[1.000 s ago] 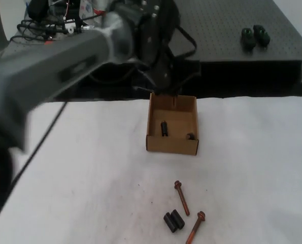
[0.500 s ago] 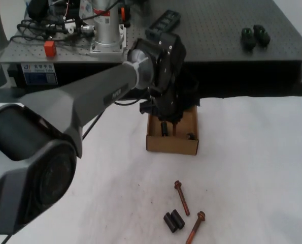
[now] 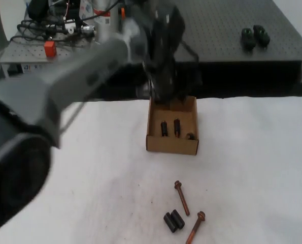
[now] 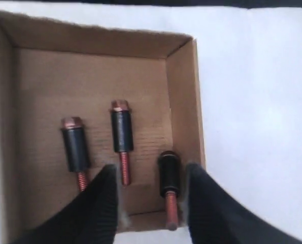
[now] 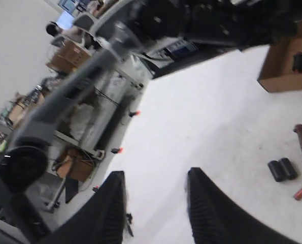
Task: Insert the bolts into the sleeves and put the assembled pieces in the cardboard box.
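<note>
Three assembled pieces [image 4: 121, 137] lie in the cardboard box [image 3: 171, 145] beneath the released left gripper [image 4: 151, 173], while two loose bolts [image 3: 181, 197] and two sleeves [image 3: 174, 221] lie flat on the counter [image 3: 252, 168] well in front, probably nearer the released right gripper [image 5: 156, 175].

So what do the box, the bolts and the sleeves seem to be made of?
The cardboard box looks like plain brown corrugated card, matte, with rough cut edges and faint ribbing on its floor. The bolts look like metal with a copper-coloured finish and shaped heads; whether they are plated or solid cannot be told. The sleeves are smooth and dull black; plastic, rubber or blackened metal would all fit.
</note>
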Available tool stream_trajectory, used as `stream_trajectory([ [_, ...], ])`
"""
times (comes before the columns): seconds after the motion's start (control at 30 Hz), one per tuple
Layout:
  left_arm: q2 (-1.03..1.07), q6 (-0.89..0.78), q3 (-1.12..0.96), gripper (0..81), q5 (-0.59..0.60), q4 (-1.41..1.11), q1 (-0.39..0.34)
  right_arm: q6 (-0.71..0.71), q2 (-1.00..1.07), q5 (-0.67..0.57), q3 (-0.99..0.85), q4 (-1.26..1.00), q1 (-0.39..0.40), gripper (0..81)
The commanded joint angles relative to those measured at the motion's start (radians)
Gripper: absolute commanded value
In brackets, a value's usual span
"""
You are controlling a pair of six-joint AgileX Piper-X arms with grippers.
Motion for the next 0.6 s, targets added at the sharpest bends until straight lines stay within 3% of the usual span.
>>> stream_trajectory([
  [0.0,-0.096,0.001,0.016,22.9,-0.09,0.037,0.003,-0.032,0.016,0.007,-0.006,0.018,-0.006,30.3],
  [0.2,-0.38,0.061,0.31,20.2,-0.172,0.038,0.003,-0.176,0.214,0.061,-0.006,0.044,-0.003,30.3],
  [0.37,-0.693,0.076,0.633,20.2,-0.164,-0.027,0.003,-0.257,0.453,0.105,-0.03,-0.001,0.001,30.3],
  [0.57,-1.034,0.049,0.936,20.2,-0.146,-0.046,0.003,-0.412,0.812,0.281,-0.11,-0.093,0.108,30.3],
])
